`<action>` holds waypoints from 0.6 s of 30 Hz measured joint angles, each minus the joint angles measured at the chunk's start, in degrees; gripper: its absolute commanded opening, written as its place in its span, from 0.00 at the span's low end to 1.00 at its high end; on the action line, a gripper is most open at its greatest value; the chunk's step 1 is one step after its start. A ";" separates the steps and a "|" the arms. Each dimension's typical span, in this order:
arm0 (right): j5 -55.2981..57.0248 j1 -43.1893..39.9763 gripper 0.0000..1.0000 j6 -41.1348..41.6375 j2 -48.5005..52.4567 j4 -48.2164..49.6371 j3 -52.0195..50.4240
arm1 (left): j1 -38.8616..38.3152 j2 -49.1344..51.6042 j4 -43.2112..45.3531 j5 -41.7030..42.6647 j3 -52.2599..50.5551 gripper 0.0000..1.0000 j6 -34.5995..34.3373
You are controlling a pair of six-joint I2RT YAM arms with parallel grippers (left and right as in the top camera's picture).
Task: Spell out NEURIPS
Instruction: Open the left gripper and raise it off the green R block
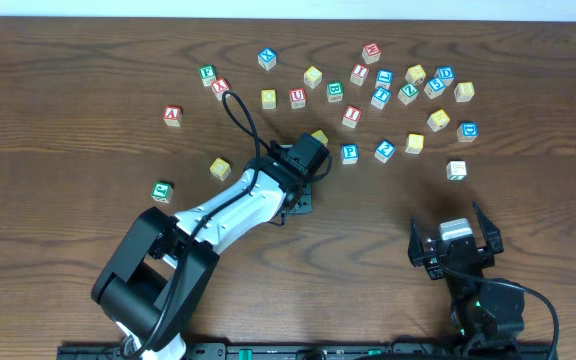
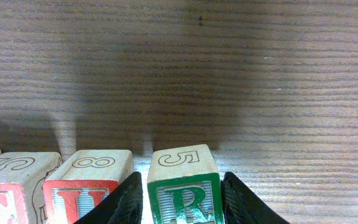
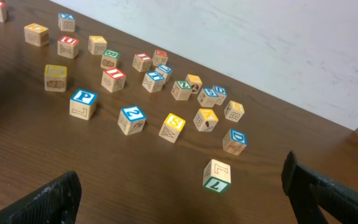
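The R cube (image 2: 184,186) sits at the bottom middle of the left wrist view. The left gripper (image 2: 184,208) has it pinched, one black finger (image 2: 126,202) on each side. The fingers are closed on the cube, not wide open. It is held this way so it can go down straight, with the green R facing the same way as the other letters.

Just to its left is the U cube (image 2: 82,186), and in the bottom left corner is the E cube (image 2: 5,199). They make a row, so R looks like the fourth letter going into place. One finger sits in the small gap between U and R. I cannot tell if R is resting on the table (image 2: 229,62) or is just above it.

From above, the P cube (image 1: 349,153) and the I cube (image 1: 352,115) wait in the middle of the frame, right of the arm. A yellow S cube (image 3: 173,124) lies with the loose cubes.

The right gripper (image 1: 450,225) sits at the lower right, fingers spread wide, holding nothing.
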 measured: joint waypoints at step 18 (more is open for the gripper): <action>0.00 0.00 0.99 0.00 0.02 0.00 0.00 | 0.00 0.00 0.00 -0.02 0.00 0.40 0.90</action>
